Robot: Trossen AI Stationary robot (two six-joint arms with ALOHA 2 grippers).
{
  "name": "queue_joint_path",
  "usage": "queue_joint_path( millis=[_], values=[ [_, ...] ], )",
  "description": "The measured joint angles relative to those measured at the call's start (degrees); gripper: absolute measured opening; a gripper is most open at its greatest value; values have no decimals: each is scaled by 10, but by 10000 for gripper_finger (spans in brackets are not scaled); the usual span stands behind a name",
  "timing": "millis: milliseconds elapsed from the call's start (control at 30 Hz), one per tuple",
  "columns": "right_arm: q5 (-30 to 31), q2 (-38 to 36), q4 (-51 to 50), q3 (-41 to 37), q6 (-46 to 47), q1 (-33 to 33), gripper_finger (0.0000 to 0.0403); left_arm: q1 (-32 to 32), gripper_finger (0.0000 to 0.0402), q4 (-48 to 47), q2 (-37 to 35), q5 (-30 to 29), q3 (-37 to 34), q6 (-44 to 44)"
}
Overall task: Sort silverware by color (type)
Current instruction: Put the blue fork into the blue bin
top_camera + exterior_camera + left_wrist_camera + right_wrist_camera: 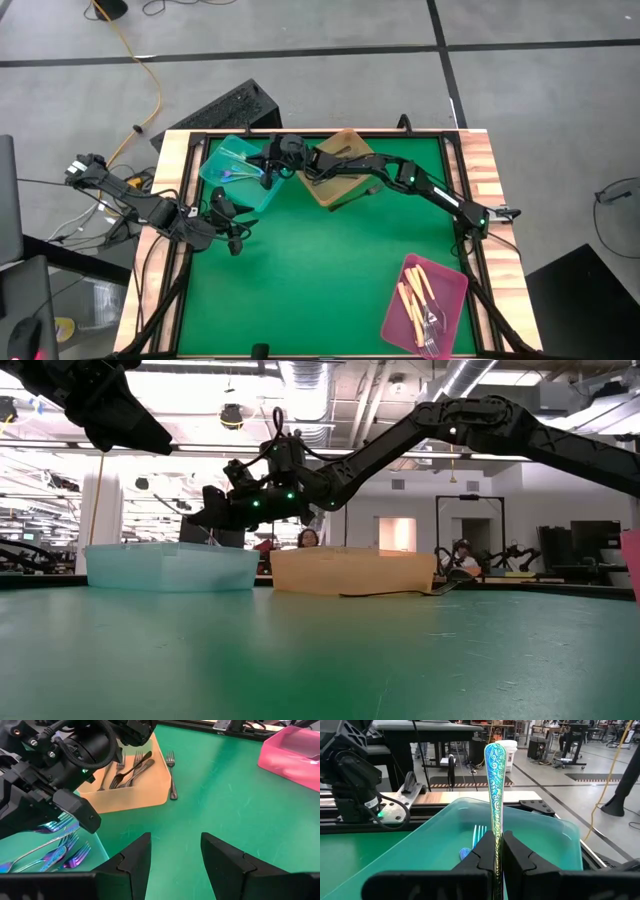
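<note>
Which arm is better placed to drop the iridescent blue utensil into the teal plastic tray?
The right. Its gripper is shut on the iridescent blue utensil directly over the teal plastic tray. The left gripper is open and empty beside that tray.

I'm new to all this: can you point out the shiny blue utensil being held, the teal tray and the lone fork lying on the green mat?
blue utensil (495, 795): right wrist view, on its patterned handle.
teal tray (540, 825): right wrist view, on its inner wall.
lone fork (172, 775): left wrist view, on its stem.

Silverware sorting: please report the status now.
Right gripper shut on iridescent utensil, over teal tray. Left gripper open, waiting beside it. One dark fork outside amber tray.
</note>
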Motion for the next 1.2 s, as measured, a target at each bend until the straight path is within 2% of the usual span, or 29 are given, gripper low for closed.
queue_joint_path(
  millis=[867,1033,1200],
  values=[
    [-12,0,-4,0,0,-4,36,0,156,0,0,0,0,7],
    [-12,1,-3,0,0,-4,36,0,156,0,0,-23,0,7],
    [-11,25,39,-1,26,-6,36,0,156,0,0,-30,0,13]
  ],
)
